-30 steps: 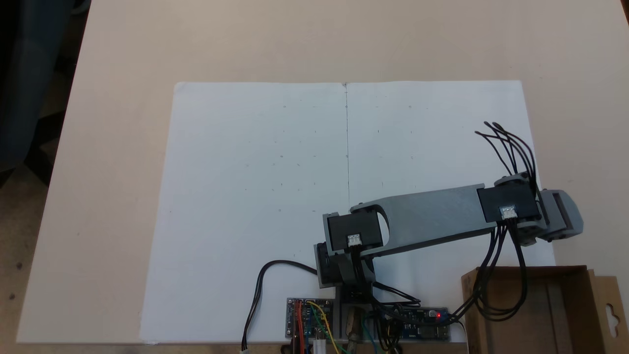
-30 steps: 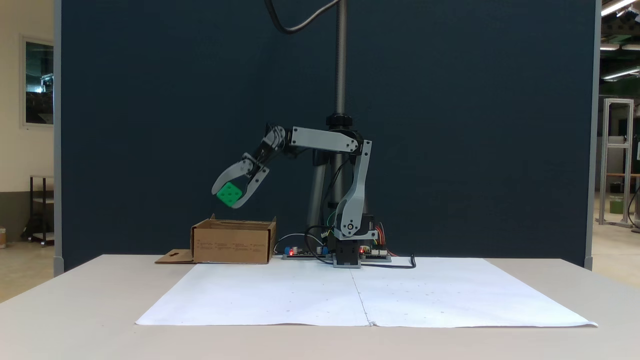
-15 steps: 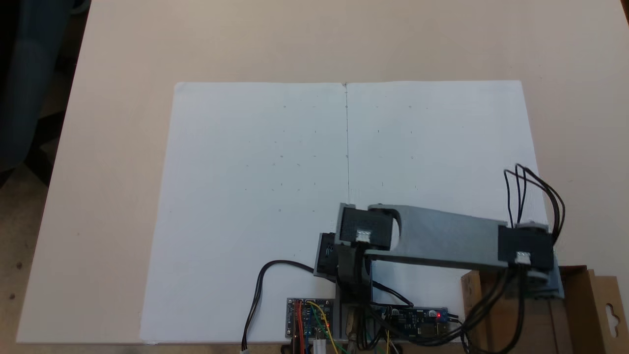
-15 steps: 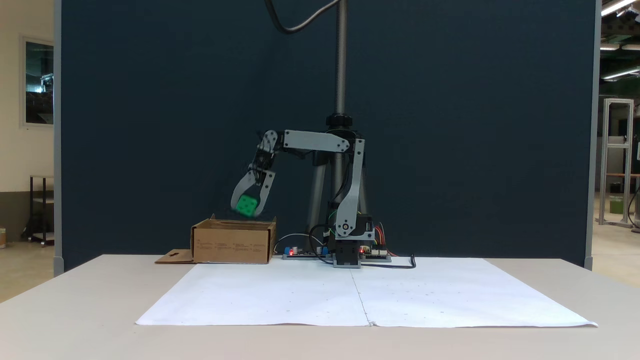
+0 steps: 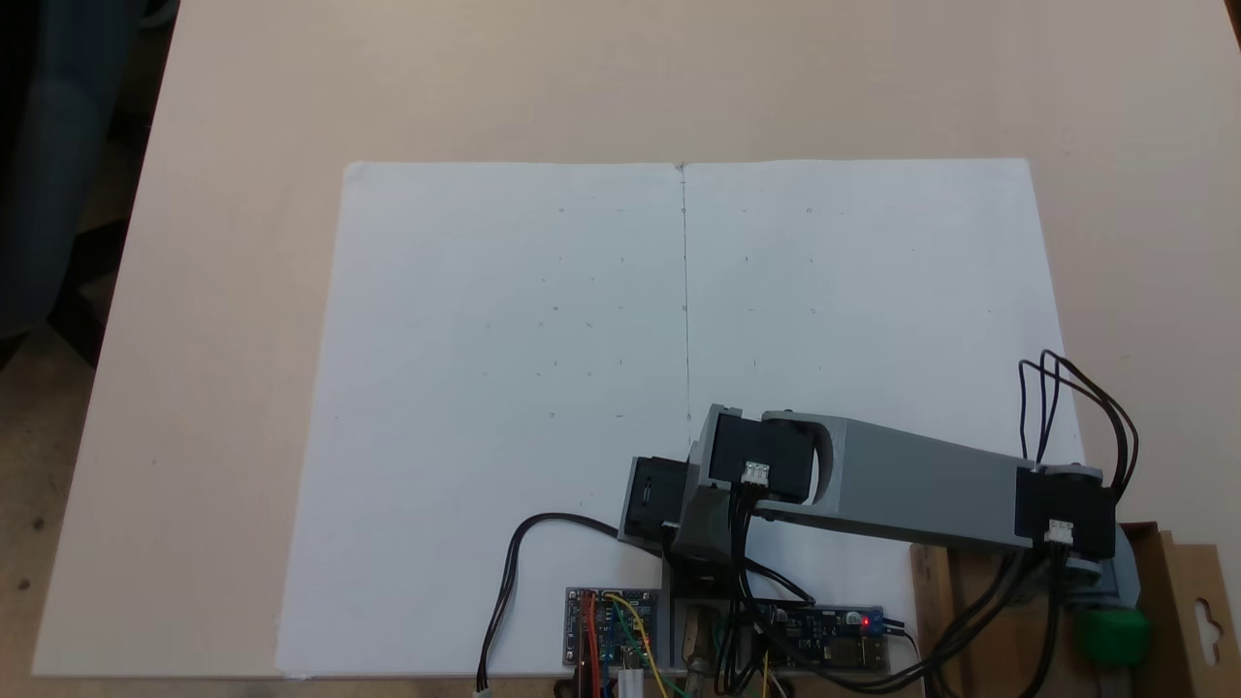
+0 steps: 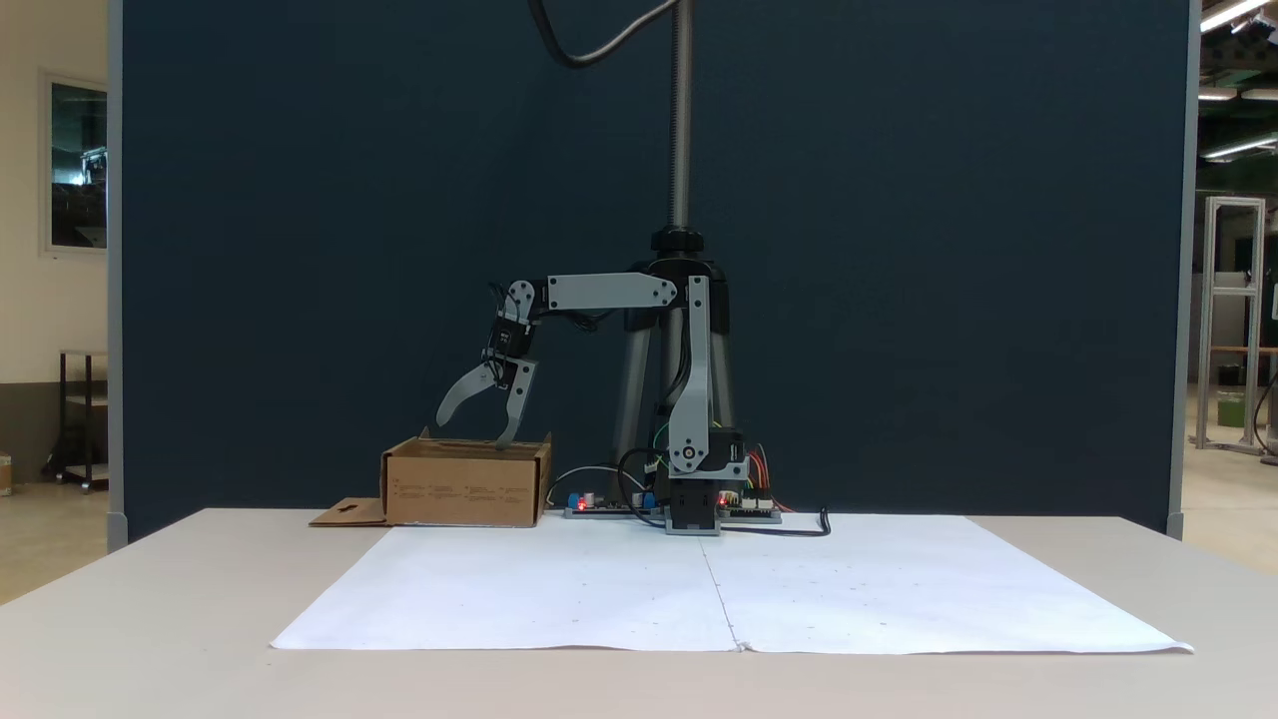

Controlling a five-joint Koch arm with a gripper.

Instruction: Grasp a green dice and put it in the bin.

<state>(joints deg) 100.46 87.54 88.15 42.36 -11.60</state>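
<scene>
Hovering just above the bin [image 6: 465, 483], my gripper [image 6: 473, 428] hangs with its jaws partly open and nothing between them. The green dice [image 5: 1113, 623] lies inside the box, below my wrist. I judge it light, rigid and smooth, best pinched across two opposite flat faces. It shows as a small, bright green blur, pips unreadable.

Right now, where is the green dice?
In a fixed view from above, the green dice sits inside the bin at the lower right corner, just below the arm's wrist and beside the flap-side wall.
</scene>
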